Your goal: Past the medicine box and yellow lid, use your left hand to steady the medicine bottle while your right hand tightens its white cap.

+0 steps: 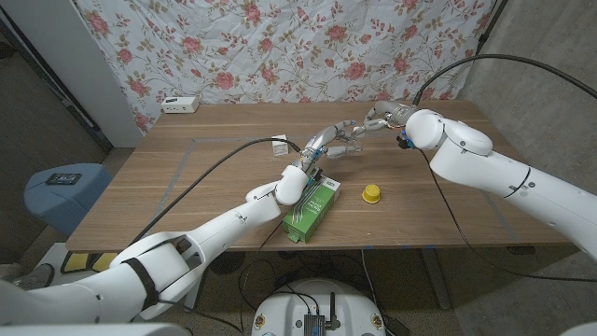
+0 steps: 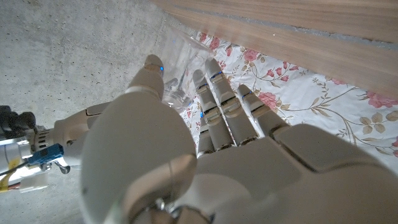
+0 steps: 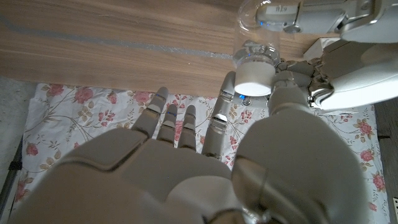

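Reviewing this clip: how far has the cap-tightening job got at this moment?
Done: both arms have reached past the medicine box and yellow lid. In hand: the left hand grips the clear medicine bottle, and the right hand has its fingers at the white cap. Left: the tightening itself; how tight the cap sits cannot be judged.
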